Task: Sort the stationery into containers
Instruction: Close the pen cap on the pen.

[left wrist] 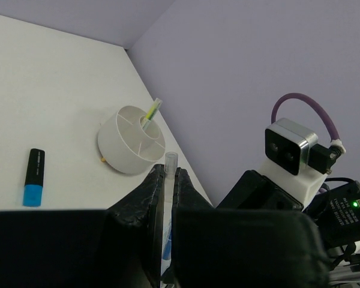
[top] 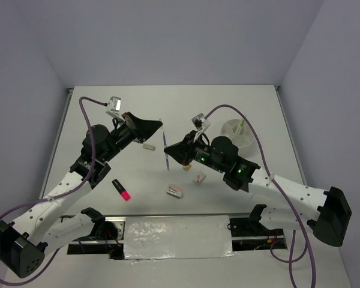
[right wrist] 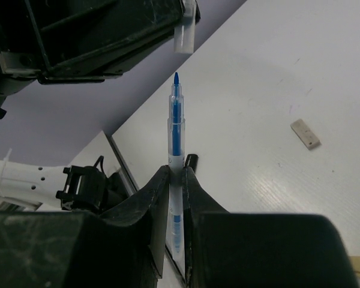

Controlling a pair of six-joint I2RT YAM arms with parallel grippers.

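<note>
The right gripper [right wrist: 175, 174] pinches a blue pen [right wrist: 176, 129], tip pointing straight out toward the clear cap [right wrist: 185, 33] pinched by the left gripper [left wrist: 167, 180]; cap sits just beyond and slightly off the pen's axis, not yet on

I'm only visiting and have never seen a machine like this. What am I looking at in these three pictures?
These are two robot arms bolted to a white table. One picture looks down from above; the other two come from small cameras on each wrist. Each arm ends in a two-finger gripper. The right gripper pinches a blue pen, tip bare. The left gripper pinches a clear cap, probably that pen's. On the table lie a pink-ended highlighter, a blue-ended marker and small erasers. A round white tub with dividers already holds a yellowish pen.
</note>
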